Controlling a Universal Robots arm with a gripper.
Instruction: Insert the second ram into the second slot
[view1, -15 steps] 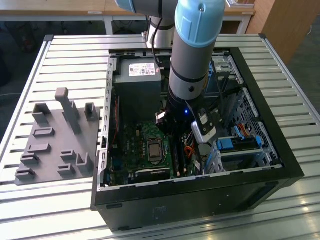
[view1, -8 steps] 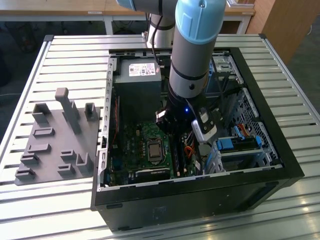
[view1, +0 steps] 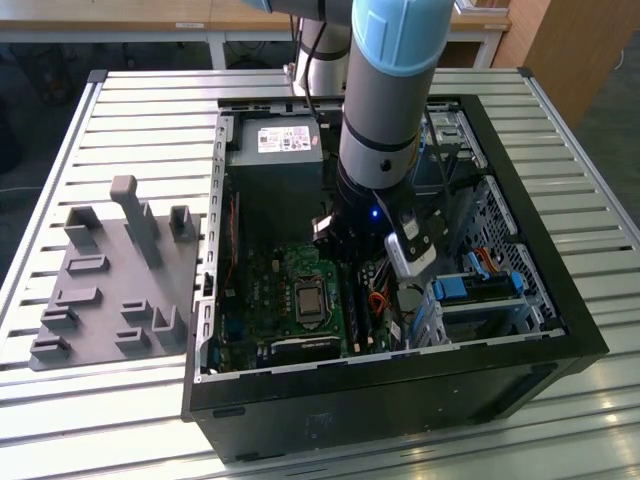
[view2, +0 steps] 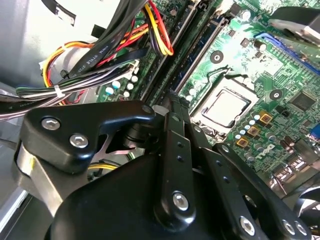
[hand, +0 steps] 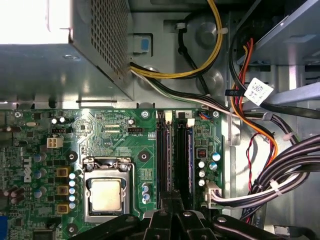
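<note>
Reaching with the arm (view1: 385, 100) into the open computer case (view1: 400, 390), over the green motherboard (hand: 100, 135). Hovering with the gripper (hand: 172, 197) above the memory slots (hand: 161, 150), fingers pressing together, gripping nothing. Standing seated in the slot nearest the cables (hand: 280, 170): the blue second ram (hand: 190, 150).

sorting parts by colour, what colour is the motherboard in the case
Green motherboard, clearest in the first wrist view.

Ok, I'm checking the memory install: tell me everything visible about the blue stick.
The blue memory stick is a thin, long board standing on edge in the outermost slot of the green board, next to the round capacitors, parallel to the dark slots beside it. It looks level and seated. The end effector sits over the neighbouring slots.
</note>
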